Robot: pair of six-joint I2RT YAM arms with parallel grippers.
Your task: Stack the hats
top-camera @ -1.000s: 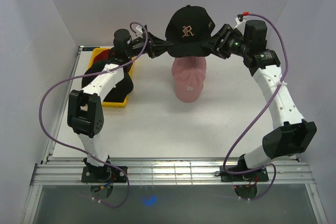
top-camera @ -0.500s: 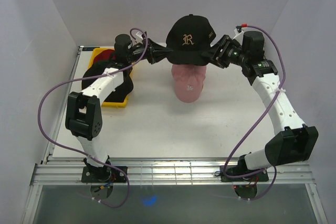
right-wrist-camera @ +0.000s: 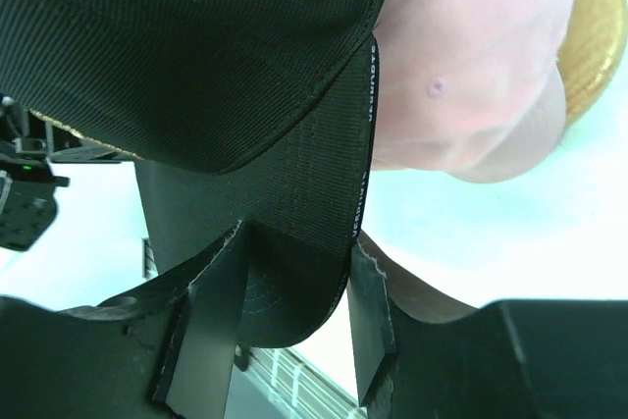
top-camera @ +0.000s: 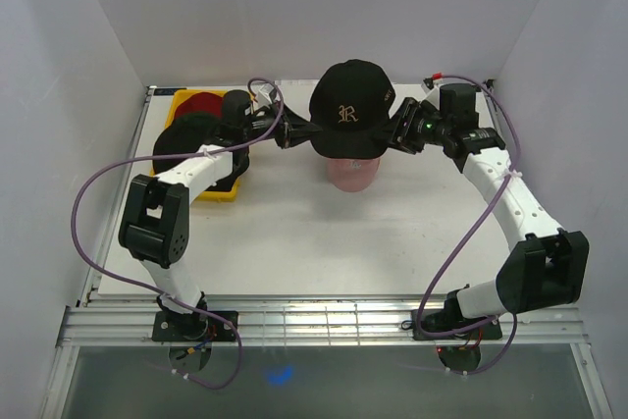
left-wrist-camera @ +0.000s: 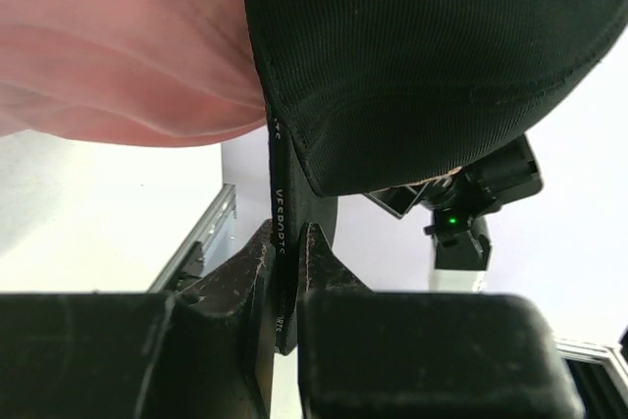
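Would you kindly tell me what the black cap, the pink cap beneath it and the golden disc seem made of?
The black cap: woven fabric, matte; a fine ribbed weave shows up close, with gold embroidered lettering. The pink cap: soft matte cloth, creased, with a stitched eyelet. The golden disc: probably wood, faintly grained, though only its edge shows.
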